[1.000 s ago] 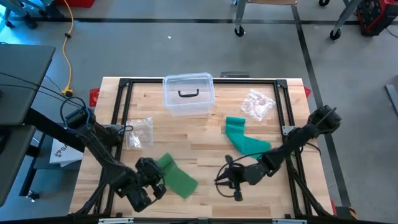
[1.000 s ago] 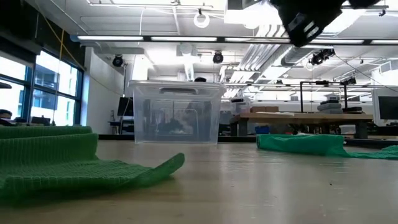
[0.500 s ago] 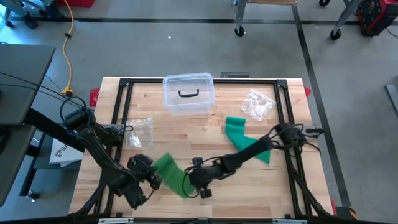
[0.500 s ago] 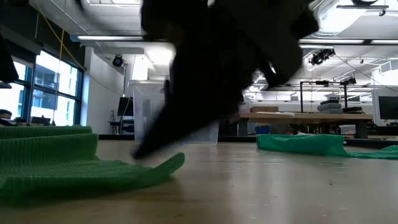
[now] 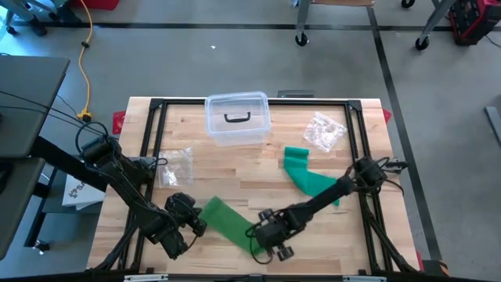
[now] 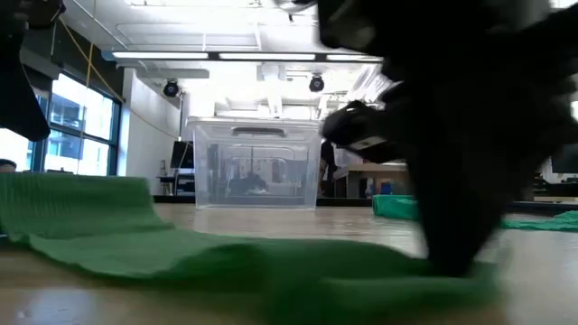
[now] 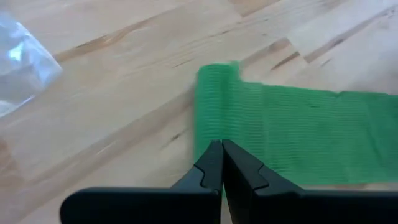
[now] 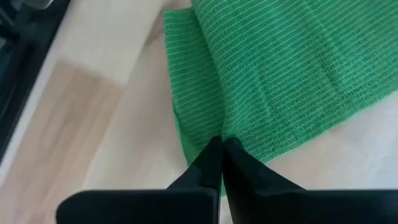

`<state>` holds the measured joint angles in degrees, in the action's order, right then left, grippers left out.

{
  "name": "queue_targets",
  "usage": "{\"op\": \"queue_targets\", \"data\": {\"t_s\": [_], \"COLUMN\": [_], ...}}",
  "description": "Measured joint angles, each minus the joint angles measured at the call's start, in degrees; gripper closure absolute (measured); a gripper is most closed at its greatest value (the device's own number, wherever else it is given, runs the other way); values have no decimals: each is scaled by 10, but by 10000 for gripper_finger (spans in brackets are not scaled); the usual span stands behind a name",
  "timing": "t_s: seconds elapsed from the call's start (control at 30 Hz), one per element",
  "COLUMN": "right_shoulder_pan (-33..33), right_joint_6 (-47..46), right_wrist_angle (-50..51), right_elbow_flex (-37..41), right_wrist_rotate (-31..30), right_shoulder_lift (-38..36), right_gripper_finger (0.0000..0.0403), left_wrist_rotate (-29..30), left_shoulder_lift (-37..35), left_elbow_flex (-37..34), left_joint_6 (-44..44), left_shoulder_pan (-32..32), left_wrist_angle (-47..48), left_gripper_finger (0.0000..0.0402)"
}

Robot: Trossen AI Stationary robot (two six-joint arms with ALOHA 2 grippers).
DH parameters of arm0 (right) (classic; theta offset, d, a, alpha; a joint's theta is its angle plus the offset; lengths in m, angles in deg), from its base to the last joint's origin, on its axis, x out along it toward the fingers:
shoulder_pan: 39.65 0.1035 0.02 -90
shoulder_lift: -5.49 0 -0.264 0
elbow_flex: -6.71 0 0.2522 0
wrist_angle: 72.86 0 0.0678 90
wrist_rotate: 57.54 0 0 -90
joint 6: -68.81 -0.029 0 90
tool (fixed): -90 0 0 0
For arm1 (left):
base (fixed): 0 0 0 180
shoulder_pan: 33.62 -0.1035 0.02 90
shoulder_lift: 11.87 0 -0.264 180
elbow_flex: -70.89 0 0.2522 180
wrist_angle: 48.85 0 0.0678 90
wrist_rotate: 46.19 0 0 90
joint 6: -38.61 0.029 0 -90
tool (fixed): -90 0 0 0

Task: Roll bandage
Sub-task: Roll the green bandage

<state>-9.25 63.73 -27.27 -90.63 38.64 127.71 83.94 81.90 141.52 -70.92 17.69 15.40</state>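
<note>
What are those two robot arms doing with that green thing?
They are working on a green bandage strip lying flat on the wooden table. The left gripper is shut and empty above one end and the right gripper has its jaws shut on the other end. The strip is stretched out between them, not rolled yet. A second green bandage lies farther right, and a clear plastic box sits at the back.

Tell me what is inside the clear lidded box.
Nothing can be made out inside the clear box. From above, only its lid and dark handle show; its see-through walls show only the blurred room behind.
</note>
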Motion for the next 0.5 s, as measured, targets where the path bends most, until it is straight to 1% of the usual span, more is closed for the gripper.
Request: {"op": "queue_targets", "data": {"t_s": [0.2, 0.4, 0.5], "right_shoulder_pan": [23, 37, 44], "right_joint_6": [-10, -51, -51], "right_wrist_angle": [33, 83, 85], "right_elbow_flex": [1, 0, 0], "right_wrist_rotate": [3, 3, -1], "right_shoulder_lift": [-6, -11, -11], "right_gripper_finger": [401, 402, 402], "left_wrist_rotate": [26, 30, 45], "left_shoulder_lift": [0, 0, 6], "left_elbow_flex": [-3, -3, -3], "left_joint_6": [28, 41, 78], "left_shoulder_pan": [0, 0, 0], "left_wrist_angle": [-27, -33, -71], "left_gripper_finger": [402, 402, 402]}}
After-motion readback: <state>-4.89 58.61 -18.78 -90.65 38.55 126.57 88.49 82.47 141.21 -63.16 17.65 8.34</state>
